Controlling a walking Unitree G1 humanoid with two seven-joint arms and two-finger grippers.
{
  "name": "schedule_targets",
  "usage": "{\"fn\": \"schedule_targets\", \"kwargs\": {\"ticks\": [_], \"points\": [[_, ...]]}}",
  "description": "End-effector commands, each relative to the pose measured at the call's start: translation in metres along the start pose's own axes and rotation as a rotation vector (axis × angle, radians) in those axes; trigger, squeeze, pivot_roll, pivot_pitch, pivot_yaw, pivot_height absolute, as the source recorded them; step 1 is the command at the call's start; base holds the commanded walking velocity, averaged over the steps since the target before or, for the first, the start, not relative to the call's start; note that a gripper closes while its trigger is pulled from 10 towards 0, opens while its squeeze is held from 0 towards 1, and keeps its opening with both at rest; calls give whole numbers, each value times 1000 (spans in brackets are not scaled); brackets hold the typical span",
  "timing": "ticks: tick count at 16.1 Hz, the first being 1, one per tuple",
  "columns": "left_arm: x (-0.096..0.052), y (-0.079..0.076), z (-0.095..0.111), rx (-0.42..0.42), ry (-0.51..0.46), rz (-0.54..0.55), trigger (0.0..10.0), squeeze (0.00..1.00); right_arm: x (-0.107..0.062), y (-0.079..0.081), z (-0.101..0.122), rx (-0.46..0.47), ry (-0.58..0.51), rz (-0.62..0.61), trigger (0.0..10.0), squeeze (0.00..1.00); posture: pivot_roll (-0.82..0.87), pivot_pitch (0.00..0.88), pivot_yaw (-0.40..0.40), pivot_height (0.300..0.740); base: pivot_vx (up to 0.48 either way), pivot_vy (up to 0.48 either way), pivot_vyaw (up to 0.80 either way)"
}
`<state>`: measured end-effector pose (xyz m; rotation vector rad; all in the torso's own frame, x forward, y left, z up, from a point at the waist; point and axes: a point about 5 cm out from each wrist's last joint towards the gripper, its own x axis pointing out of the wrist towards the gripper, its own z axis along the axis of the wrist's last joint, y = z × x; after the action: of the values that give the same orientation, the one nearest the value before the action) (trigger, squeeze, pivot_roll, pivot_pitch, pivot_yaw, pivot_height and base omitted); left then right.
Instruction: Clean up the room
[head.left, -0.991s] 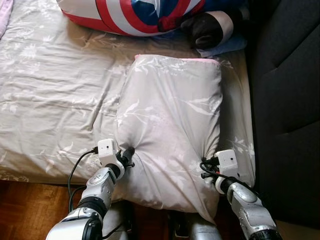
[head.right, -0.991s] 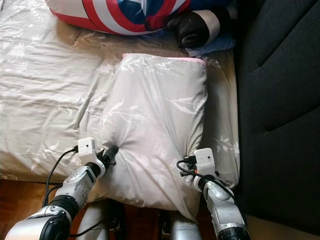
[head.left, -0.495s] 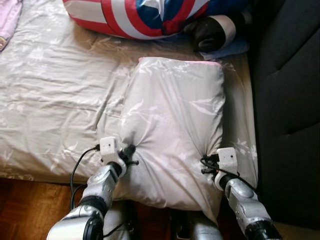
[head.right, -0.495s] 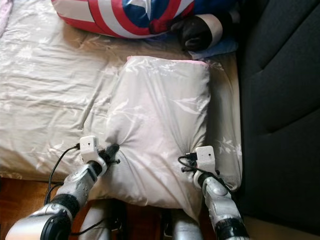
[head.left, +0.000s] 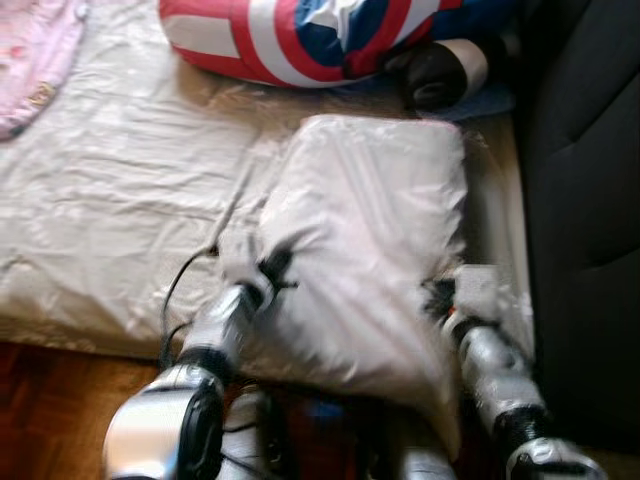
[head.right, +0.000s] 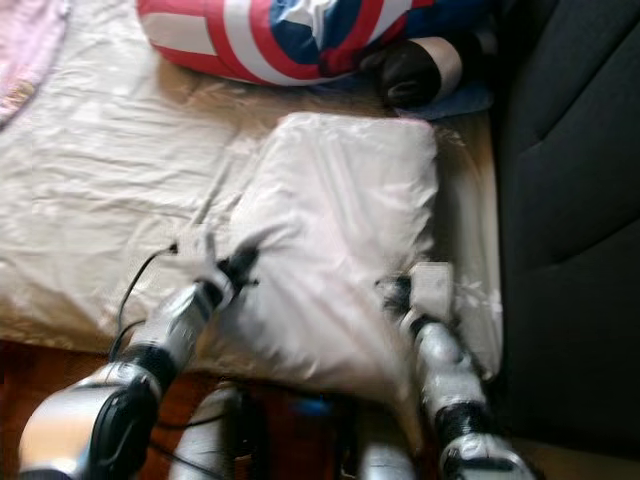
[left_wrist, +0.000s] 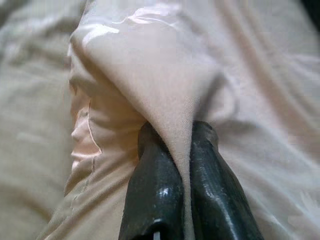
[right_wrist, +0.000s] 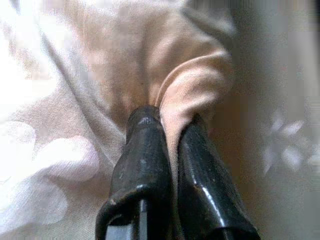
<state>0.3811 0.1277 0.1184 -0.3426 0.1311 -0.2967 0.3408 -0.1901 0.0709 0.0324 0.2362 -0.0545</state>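
The beige pillow (head.left: 365, 245) lies on the bed (head.left: 120, 230), 6 o'clock end overhanging — left gripper (left_wrist: 179, 145) and right gripper (right_wrist: 167, 127) each pinch a fold of its cover.

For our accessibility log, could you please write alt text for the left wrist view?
The left tool is shut on a pinched fold of the beige pillow, the cloth rising between its two black fingers. Pale bedsheet lies beyond.
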Motion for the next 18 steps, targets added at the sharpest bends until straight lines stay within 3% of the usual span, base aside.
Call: {"fn": "schedule_targets", "kwargs": {"ticks": [1, 3, 6, 9, 11, 13, 14, 16, 18], "points": [[6, -5, 19, -15, -82, -16, 0, 0, 1, -22, 35, 11, -173, -96, 0, 0, -95, 208, 2, 660, 0, 0, 0], [11, -14, 33, -32, -135, -34, 0, 0, -1, -33, 53, 15, -266, -143, 0, 0, -96, 205, 9, 660, 0, 0, 0], [21, -37, 60, -30, -227, -135, 0, 0, -11, -48, 86, -1, -444, -218, 0, 0, -98, 202, 21, 660, 0, 0, 0], [27, -62, 80, -35, -290, -242, 0, 0, -31, -68, 114, -6, -606, -339, 0, 0, -98, 201, 28, 660, 0, 0, 0], [30, -79, 84, -45, -308, -324, 0, 0, -54, -85, 130, -43, -721, -454, 0, 0, -102, 201, 30, 660, 0, 0, 0], [30, -83, 84, -46, -315, -347, 0, 0, -67, -94, 136, -66, -770, -530, 0, 0, -104, 201, 31, 660, 0, 0, 0], [30, -84, 85, -52, -318, -355, 0, 0, -71, -96, 137, -64, -779, -546, 0, 0, -107, 202, 31, 660, 0, 0, 0], [29, -80, 82, -28, -299, -346, 0, 0, -68, -93, 122, -42, -693, -506, 0, 0, -106, 201, 32, 660, 0, 0, 0], [28, -66, 75, 51, -264, -254, 588, 0, -52, -72, 95, 58, -542, -354, 0, 0, -100, 201, 31, 660, 0, 0, 0]]}}
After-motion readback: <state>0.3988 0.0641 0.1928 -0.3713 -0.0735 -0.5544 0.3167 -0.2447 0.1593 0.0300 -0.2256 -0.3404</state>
